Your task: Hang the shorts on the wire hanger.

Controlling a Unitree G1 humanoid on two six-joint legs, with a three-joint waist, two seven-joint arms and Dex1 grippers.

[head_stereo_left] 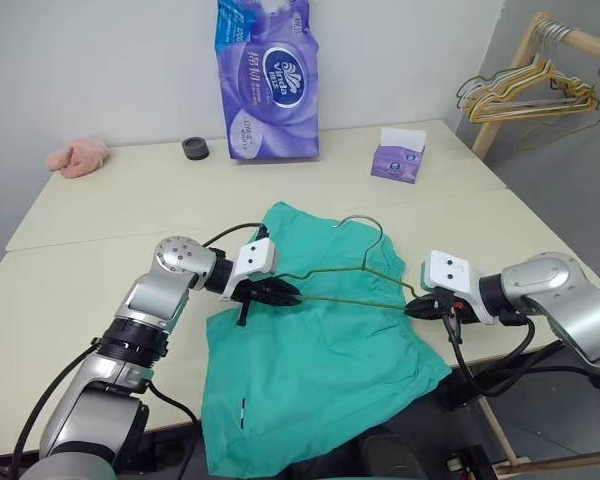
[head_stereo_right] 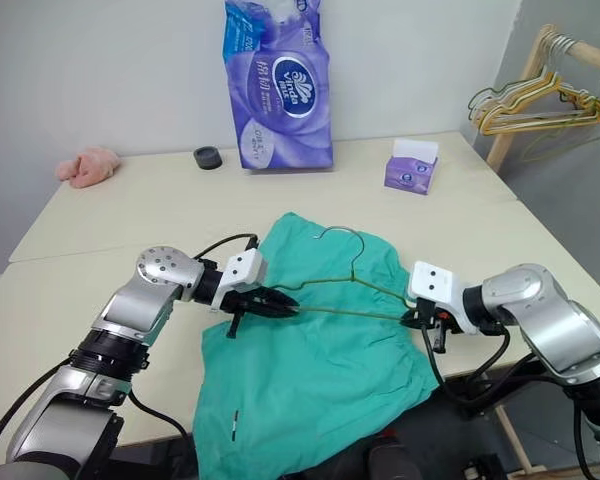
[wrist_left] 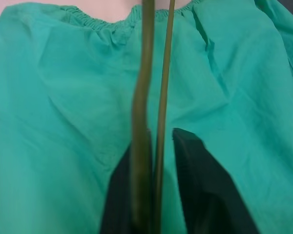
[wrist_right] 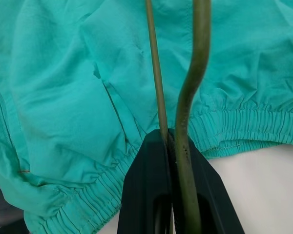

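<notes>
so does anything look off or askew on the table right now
Part of the teal-green fabric shorts droops over the near edge of the cream table. The thin dark wire hanger lies on top of them, not through them, a gripper at each end. Nothing looks spilled or damaged.

Cream table (head_stereo_left: 100, 215) — teal shorts (head_stereo_left: 320, 370) at 6 o'clock, draping its near edge; pink cloth (head_stereo_left: 77, 156) at 10; black roll (head_stereo_left: 194, 148), purple tissue pack (head_stereo_left: 268, 80) at 12 — small tissue box (head_stereo_left: 398, 157) at 2.
</notes>
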